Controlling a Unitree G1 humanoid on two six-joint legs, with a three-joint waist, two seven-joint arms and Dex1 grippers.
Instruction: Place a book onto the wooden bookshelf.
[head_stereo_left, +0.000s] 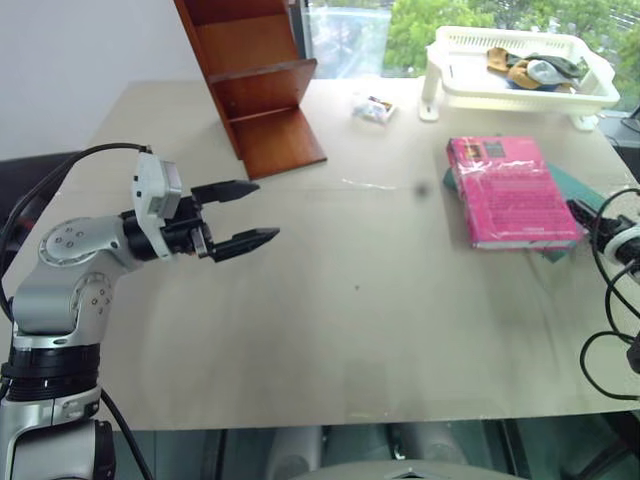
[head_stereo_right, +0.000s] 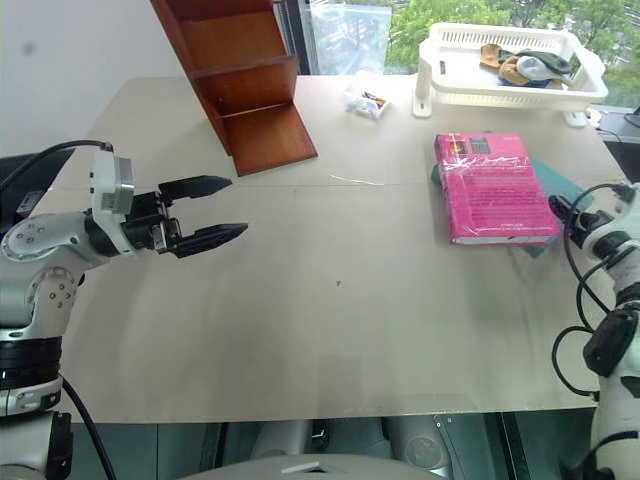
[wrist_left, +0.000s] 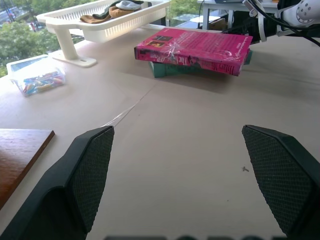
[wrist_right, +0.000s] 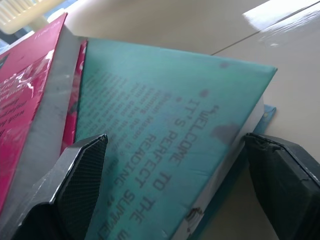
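The right claw (wrist_right: 175, 190) is spread, its 2 black fingers (wrist_right: 80, 170) flanking the flat teal book (wrist_right: 165, 135) under the thick glossy pink book (head_stereo_left: 512, 190) at the beige counter's (head_stereo_left: 330, 300) right side. The left claw (head_stereo_left: 243, 215) hovers spread near the reddish-brown wooden bookshelf (head_stereo_left: 255, 85).

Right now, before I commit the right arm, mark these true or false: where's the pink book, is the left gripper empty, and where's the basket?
1. The pink book lies on a teal book. True.
2. The pink book is already on the wooden shelf. False: it is on the table.
3. The left gripper is open and empty. True.
4. The white basket is on the shelf. False: it stands on the table behind the books.
5. The right gripper is open at the books. True.
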